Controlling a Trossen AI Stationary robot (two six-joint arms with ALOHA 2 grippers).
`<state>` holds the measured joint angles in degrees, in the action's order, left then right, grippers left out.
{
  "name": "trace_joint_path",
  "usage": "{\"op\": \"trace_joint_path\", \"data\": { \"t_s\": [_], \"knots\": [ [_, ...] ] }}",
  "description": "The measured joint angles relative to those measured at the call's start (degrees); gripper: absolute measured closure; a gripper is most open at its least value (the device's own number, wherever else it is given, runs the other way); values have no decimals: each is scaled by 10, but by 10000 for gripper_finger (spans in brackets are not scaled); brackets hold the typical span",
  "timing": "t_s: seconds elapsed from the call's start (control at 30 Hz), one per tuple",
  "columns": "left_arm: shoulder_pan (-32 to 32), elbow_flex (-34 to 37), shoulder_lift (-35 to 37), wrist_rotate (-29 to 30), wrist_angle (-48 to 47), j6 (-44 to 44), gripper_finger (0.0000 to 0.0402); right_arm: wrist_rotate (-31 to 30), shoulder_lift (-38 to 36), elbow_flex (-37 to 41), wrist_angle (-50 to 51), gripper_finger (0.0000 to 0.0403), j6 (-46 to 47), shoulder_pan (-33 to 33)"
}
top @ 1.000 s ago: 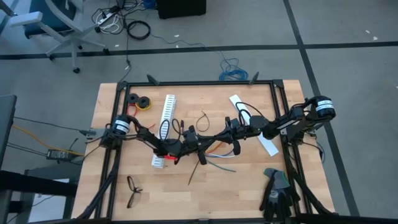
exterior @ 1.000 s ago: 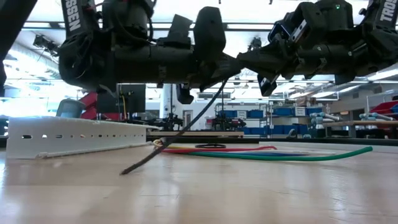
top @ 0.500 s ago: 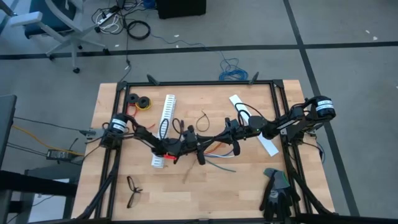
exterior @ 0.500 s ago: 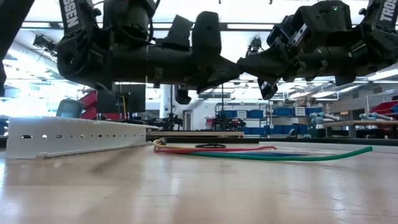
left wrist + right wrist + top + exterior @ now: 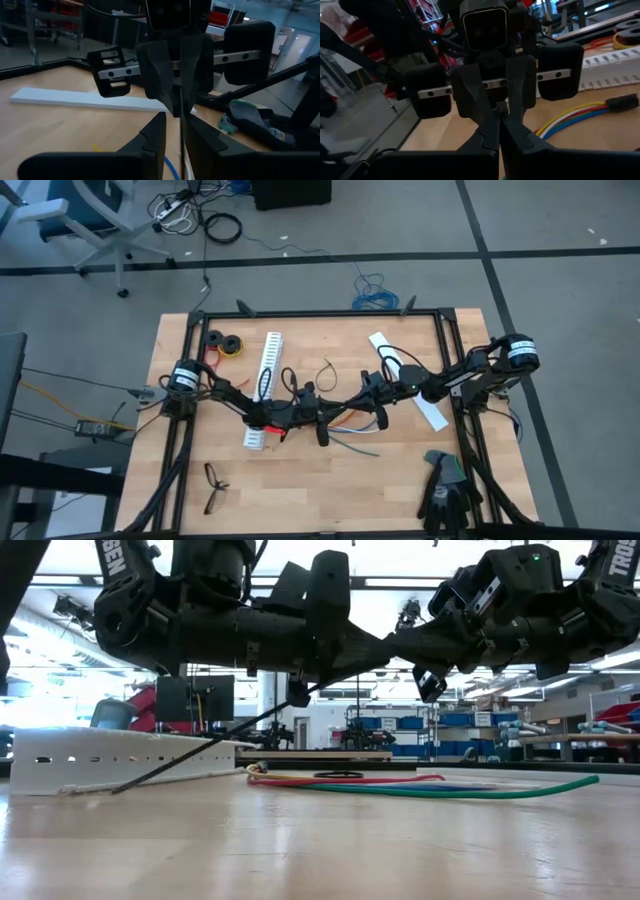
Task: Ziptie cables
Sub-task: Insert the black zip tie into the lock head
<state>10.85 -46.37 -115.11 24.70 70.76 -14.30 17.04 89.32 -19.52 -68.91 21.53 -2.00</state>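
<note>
My two grippers meet tip to tip above the middle of the table, left gripper (image 5: 335,410) coming from the left and right gripper (image 5: 352,406) from the right. The left is part open, the right shut on one thin black ziptie (image 5: 220,735). Its free tail slants down to the left, ending in front of the white slotted strip (image 5: 120,760). The cables (image 5: 350,426), red, blue, yellow and green wires, lie flat on the table under the grippers and also show as cables (image 5: 420,783) in the low view. No gripper touches them. My left gripper (image 5: 177,137) has the ziptie's thin strip (image 5: 181,131) between its two fingers, which point level from the table's left. The strip runs on along the fingers to the other gripper. It is clear of the table here. My right gripper (image 5: 498,132) pinches the ziptie (image 5: 178,111) between its free fingertips, level, from the table's right. The held end is lifted clear. The tail (image 5: 160,768) hangs slanting down; whether its tip touches the table I cannot tell.
The white slotted strip (image 5: 268,375) lies left of centre, and a second white strip (image 5: 412,385) lies under the right arm. Tape rolls (image 5: 225,342) sit far left, black eyeglasses (image 5: 213,485) near left, gloves (image 5: 445,485) near right. A looped ziptie (image 5: 328,370) lies behind the grippers.
The ziptie's free tail has swung from pointing steeply down at the table's near side to slanting flatter toward the left. Its held end has stayed between the grippers. My left gripper's wrist has tipped a little; it has stayed part open, and my right gripper shut.
</note>
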Motion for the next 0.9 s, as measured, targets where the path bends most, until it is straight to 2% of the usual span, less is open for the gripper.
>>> {"op": "trace_joint_path", "data": {
  "t_s": [0.33, 0.6, 0.9],
  "knots": [
    [-11, -1, 1, -22, -19, -46, 325, 88, 0, 0, 9, 403, 48, -40],
    [-45, -1, 1, -120, -36, -90, 325, 110, 0, -1, 46, 403, 50, -50],
    [-60, -1, 1, -166, -45, -112, 326, 117, 0, -1, 56, 403, 50, -56]
  ]
}}
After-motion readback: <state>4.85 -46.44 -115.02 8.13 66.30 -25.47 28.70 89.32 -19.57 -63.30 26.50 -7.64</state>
